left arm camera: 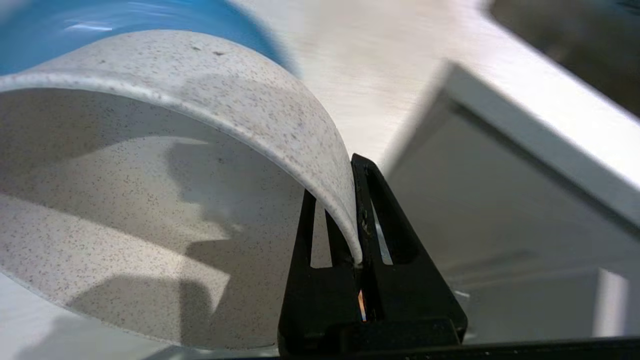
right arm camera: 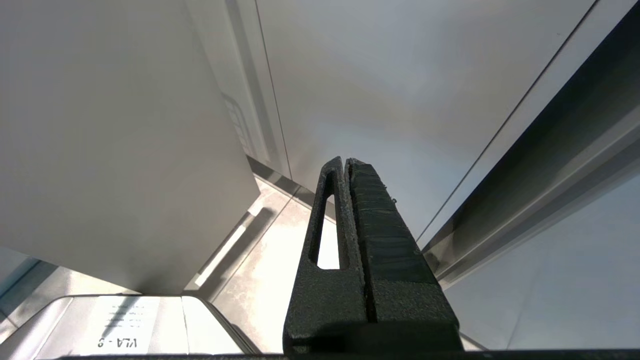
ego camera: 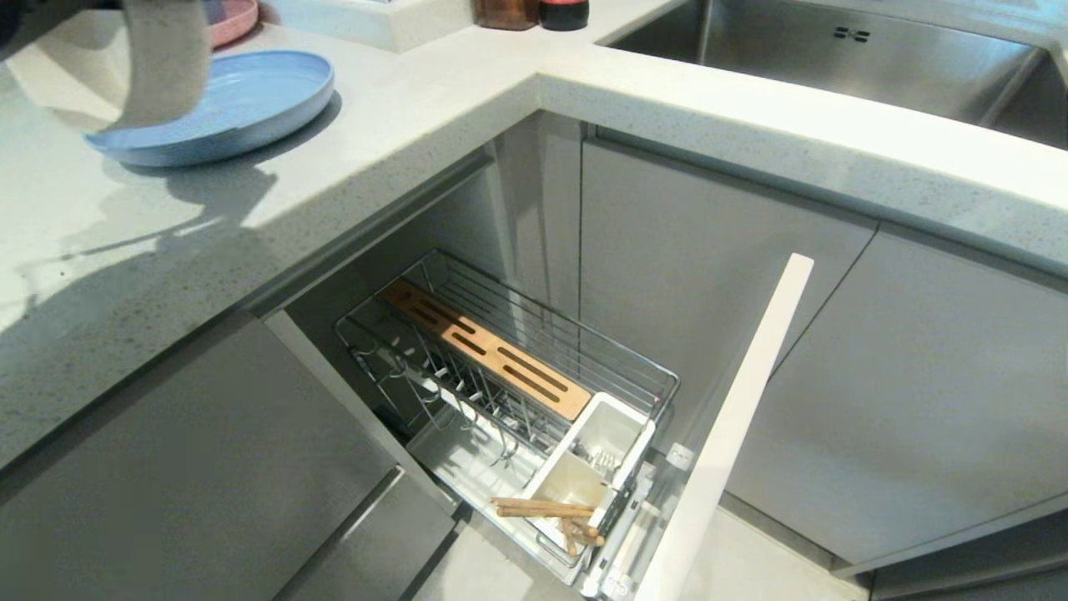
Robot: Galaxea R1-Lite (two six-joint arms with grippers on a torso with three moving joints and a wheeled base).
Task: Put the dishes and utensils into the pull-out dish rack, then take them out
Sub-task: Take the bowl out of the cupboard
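We have the speckled off-white bowl (left arm camera: 165, 200) pinched by its thin rim in our left gripper (left arm camera: 357, 220), lifted over the blue plate (ego camera: 225, 104) on the counter (ego camera: 417, 125). It looks light, stiff and slick, likely to swing. The rack (ego camera: 509, 376) stands open below; our right gripper (right arm camera: 347, 200) hangs closed, empty.

The speckled off-white round bowl (ego camera: 133, 67) is cut off by the head view's top edge. Part of the wide light-blue round plate (ego camera: 242, 104) is hidden behind it. The metal cutlery (ego camera: 596, 457) in the white square cup (ego camera: 613, 434) is too small to be told apart.
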